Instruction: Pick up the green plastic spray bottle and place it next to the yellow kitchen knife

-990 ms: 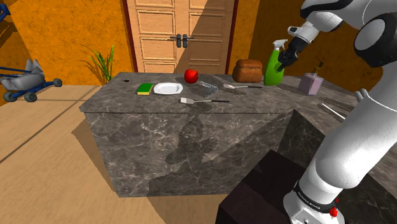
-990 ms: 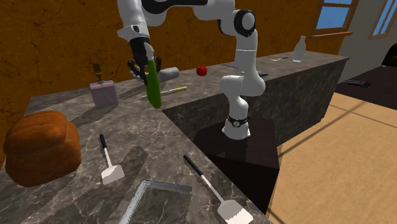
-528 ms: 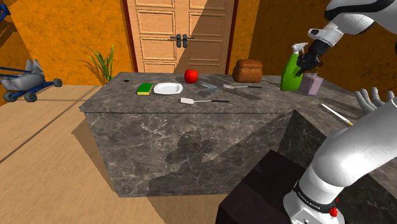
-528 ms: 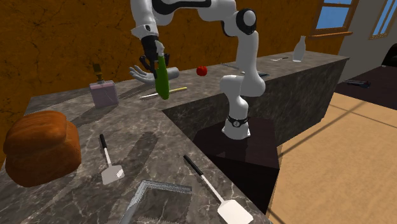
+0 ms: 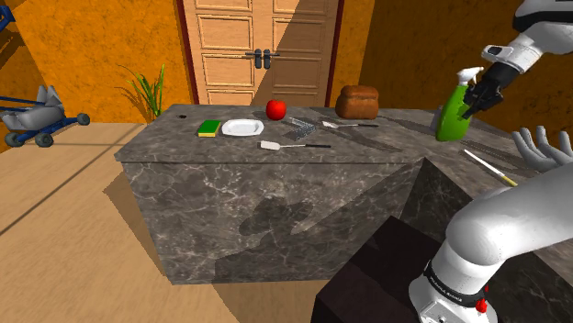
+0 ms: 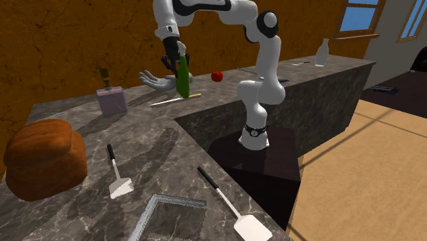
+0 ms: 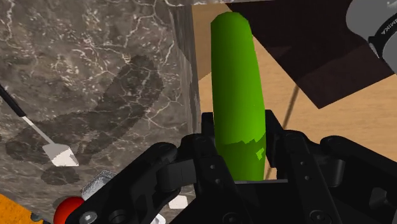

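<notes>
The tool (image 7: 240, 151) is clamped on the upper end of the green bottle (image 7: 238, 95), a finger on each side, and the body sticks out away from the hand with the marble worktop (image 7: 95, 76) beneath it

In the second exterior view the bottle (image 6: 183, 77) hangs tilted from the tool (image 6: 172, 60), its base just above the knife (image 6: 176, 100). A second ago it was level with the lilac dispenser (image 6: 111, 100); since then it has travelled along the worktop toward the knife, keeping much the same tilt. The shoulder view tells the same story: the bottle (image 5: 452, 117) has gone from beside the bread (image 5: 357, 101) over to that view's right, and now sits up behind the knife (image 5: 488, 168), with the tool (image 5: 479, 90) at its neck

So the carry looks almost over. What remains, I judge, is to lower the bottle, bring it upright and let go on bare marble beside the blade, not on it

Just past the knife lies a grey hand-shaped thing (image 5: 542, 147), close enough to crowd the landing spot. Farther off, the apple (image 5: 275, 109) plays no part
</notes>
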Action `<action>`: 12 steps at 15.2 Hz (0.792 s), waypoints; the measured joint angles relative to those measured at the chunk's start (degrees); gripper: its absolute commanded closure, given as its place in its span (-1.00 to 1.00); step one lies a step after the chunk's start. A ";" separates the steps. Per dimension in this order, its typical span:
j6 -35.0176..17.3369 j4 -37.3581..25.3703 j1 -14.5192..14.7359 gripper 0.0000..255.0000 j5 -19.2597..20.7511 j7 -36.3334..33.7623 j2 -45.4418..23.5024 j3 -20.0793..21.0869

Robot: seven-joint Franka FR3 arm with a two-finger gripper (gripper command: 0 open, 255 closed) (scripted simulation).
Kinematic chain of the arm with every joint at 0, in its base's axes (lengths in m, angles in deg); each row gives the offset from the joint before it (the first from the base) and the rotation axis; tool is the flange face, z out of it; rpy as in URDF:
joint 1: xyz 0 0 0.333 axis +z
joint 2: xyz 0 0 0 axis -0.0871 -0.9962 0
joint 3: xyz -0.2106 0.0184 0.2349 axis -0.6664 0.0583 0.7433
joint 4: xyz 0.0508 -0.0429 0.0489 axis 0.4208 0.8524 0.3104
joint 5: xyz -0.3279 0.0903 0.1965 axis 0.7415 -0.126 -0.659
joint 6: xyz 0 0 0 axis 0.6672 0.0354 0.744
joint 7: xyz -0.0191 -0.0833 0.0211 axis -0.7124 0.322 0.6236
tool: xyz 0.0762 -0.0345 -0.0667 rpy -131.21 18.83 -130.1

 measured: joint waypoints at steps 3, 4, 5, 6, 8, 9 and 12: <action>2.61 -0.08 -2.19 1.00 2.37 1.65 2.65 -0.45; 3.55 -0.04 -3.07 1.00 3.24 2.22 3.67 -0.52; 3.94 -0.28 -3.27 1.00 3.89 3.26 3.81 -1.49; 4.80 -0.28 -4.05 1.00 4.76 3.99 4.68 -1.71; 7.18 -1.45 -5.27 1.00 6.42 5.80 5.96 -2.69; 8.02 -2.21 -5.39 1.00 7.02 6.77 6.09 -3.56; 10.52 -4.05 -6.25 1.00 9.54 10.22 7.07 -6.27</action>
